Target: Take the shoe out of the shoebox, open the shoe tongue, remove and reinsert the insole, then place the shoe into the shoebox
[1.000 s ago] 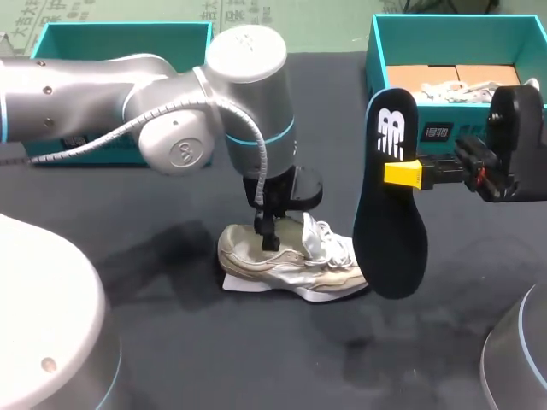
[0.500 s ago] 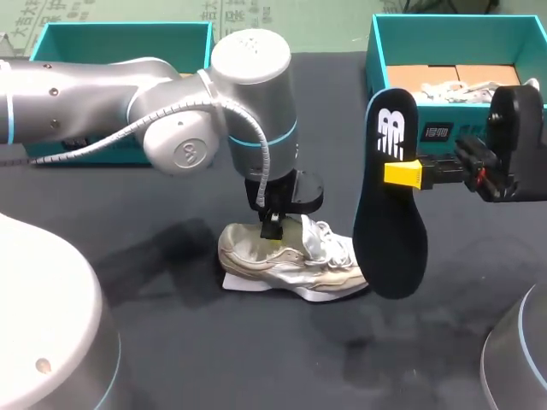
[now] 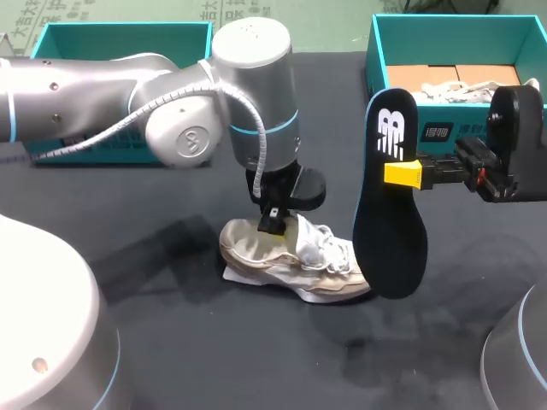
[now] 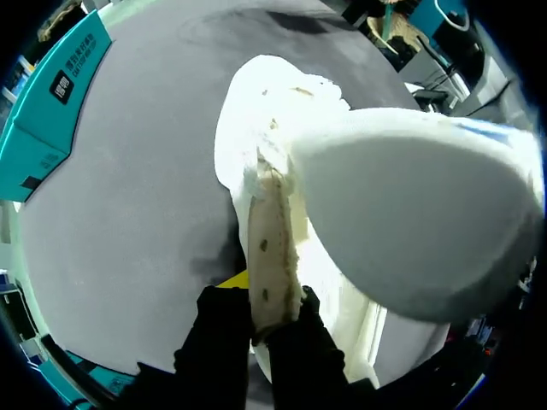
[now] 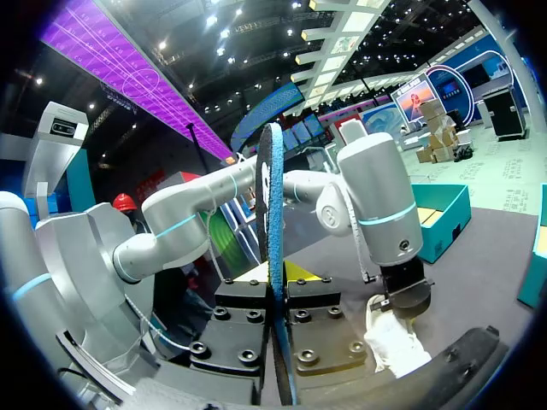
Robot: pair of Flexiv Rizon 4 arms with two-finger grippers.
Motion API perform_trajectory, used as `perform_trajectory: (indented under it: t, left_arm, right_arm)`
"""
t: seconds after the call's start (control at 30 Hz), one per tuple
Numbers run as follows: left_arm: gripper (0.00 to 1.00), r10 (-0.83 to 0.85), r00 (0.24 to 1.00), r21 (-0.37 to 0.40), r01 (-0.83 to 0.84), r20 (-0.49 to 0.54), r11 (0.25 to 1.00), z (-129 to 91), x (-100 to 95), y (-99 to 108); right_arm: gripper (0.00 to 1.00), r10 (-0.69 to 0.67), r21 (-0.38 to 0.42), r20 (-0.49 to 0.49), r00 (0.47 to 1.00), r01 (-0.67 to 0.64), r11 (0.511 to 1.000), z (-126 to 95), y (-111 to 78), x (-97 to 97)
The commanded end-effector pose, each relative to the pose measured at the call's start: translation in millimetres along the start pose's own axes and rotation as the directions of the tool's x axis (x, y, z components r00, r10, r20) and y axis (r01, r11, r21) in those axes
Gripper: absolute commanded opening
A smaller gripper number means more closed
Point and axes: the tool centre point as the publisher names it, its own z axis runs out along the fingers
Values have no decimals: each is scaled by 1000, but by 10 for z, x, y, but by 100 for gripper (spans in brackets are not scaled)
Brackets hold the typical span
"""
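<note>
Down on the dark table [image 3: 256,359] sits the pale shoe [image 3: 291,265], resting on its sole with the toe toward the right arm's side, laces loose and bunched over the tongue. Right above its heel end the left gripper [image 3: 273,224] comes straight down, and the left wrist view shows it clenched tight: both black fingers [image 4: 218,333] pinch the shoe's [image 4: 282,128] beige collar wall from either side, one inside and one outside. Just beyond the toe, held up off the table, the dark insole [image 3: 391,196] stands on end, heel end up, its lower end level with the toe of the shoe. The right gripper [image 3: 402,173] has it clamped at mid-length; from the right wrist view the insole [image 5: 275,256] shows edge-on, squeezed between the two finger blocks of that gripper [image 5: 278,299], with the shoe [image 5: 389,337] ahead under the left arm [image 5: 376,196]. Behind the shoe on the right arm's side stands the teal shoebox [image 3: 373,51], open, with white paper [image 3: 453,88] crumpled inside. Behind the shoe on the other side lies a second teal box [image 3: 120,38].
</note>
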Motion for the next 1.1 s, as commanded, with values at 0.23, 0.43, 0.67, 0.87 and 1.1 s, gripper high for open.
perform_trajectory:
  t: [0.23,0.43,0.67,0.87,1.1]
  left_arm:
    - [0,253,967,-14,-253,13,967,-332,-34,23]
    - [0,487,872,-29,-486,52,874,-516,-36,64]
    - [0,598,797,-50,-596,78,801,-593,8,85]
    - [0,598,797,-50,-596,78,801,-593,8,85]
    - [0,774,629,-80,-770,71,633,-667,18,118]
  right_arm:
    - [0,0,-6,128,992,1,1000,-29,-42,91]
    - [0,0,-6,128,992,1,1000,-29,-42,91]
    - [0,0,-6,128,992,1,1000,-29,-42,91]
    - [0,0,-6,128,992,1,1000,-29,-42,91]
    - [0,0,-6,128,992,1,1000,-29,-42,91]
